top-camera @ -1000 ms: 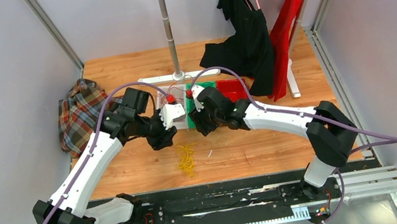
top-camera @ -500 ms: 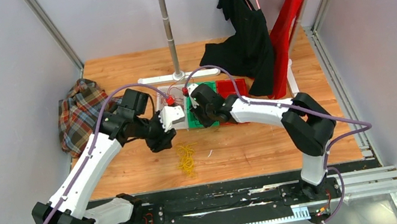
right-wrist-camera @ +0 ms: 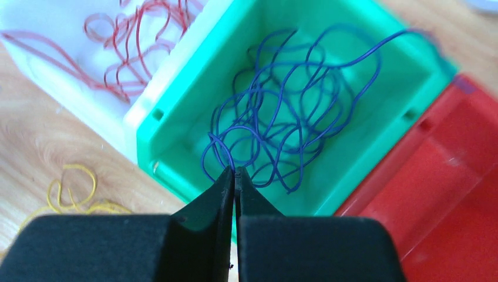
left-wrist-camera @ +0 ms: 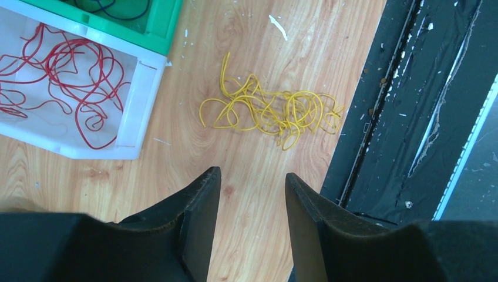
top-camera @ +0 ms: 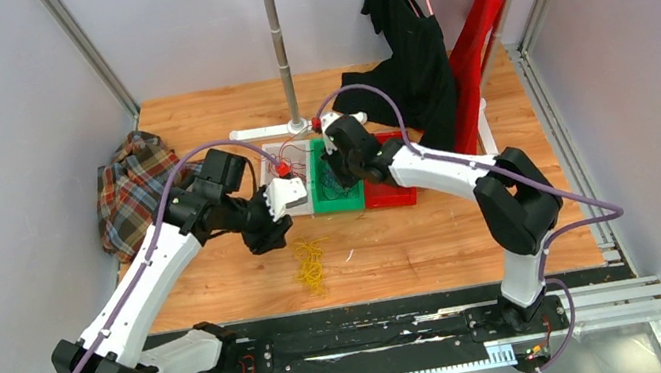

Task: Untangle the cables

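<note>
A yellow cable bunch (top-camera: pixel 311 263) lies loose on the wooden table, ahead of my left gripper (left-wrist-camera: pixel 252 173) in the left wrist view. That gripper hovers open over bare wood, nothing between its fingers, apart from the yellow cables (left-wrist-camera: pixel 276 108). Red cables (left-wrist-camera: pixel 70 76) lie in a white bin (left-wrist-camera: pixel 141 100). Dark blue cables (right-wrist-camera: pixel 282 117) fill the green bin (right-wrist-camera: pixel 176 158). My right gripper (right-wrist-camera: pixel 235 170) is over that bin's near side, shut, with a blue strand pinched at its fingertips. From above, the right gripper (top-camera: pixel 338 180) is over the green bin (top-camera: pixel 322 206).
A red bin (right-wrist-camera: pixel 458 176) adjoins the green one on the right. A plaid cloth (top-camera: pixel 132 189) lies at the left. A stand pole (top-camera: pixel 279 43) rises behind the bins, with black (top-camera: pixel 407 62) and red (top-camera: pixel 484 39) garments hanging at the back right. A black rail (left-wrist-camera: pixel 399 117) borders the table's near edge.
My right arm has swung farther back over the green bin and its gripper has gone from open to shut on a blue strand. The left arm has barely moved.
</note>
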### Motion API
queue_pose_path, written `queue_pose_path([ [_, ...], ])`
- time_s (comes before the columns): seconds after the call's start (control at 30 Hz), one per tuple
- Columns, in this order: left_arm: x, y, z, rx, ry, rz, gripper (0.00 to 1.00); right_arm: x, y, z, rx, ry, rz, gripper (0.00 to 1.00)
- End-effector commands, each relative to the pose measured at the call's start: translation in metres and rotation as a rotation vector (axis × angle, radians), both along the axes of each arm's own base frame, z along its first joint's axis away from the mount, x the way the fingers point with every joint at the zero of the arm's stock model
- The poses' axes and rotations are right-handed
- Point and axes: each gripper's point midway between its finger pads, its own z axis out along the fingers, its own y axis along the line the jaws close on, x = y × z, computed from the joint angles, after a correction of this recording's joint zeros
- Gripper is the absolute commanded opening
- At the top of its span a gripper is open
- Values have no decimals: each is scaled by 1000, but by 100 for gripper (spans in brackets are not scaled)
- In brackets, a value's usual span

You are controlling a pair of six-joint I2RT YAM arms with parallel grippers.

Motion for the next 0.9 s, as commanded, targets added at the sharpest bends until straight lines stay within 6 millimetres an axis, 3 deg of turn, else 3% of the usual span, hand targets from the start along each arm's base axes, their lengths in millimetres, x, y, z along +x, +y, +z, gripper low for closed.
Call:
queue_pose_path([
  [0.0,-5,-3,7,-36,-3,-22,49,39,4,16,19,-79,-47,1],
  [0.2,-11,-2,-5,-27,26,-39,52,42,4,-10,-40,-53,-61,1],
  [0.27,-13,-2,-10,-24,39,-52,57,37,2,-8,-50,-79,-64,1],
  [0.33,-15,-3,-16,-22,57,-69,61,33,1,7,-31,-120,-69,9],
  [0.53,-12,-11,-38,-8,123,-118,67,21,-3,78,109,-214,-73,46],
  [0.63,-5,-13,-58,34,159,-117,67,2,-3,104,204,-237,-50,66],
  [0.87,1,-23,-102,73,241,-71,63,-35,-32,123,266,-294,-107,70],
])
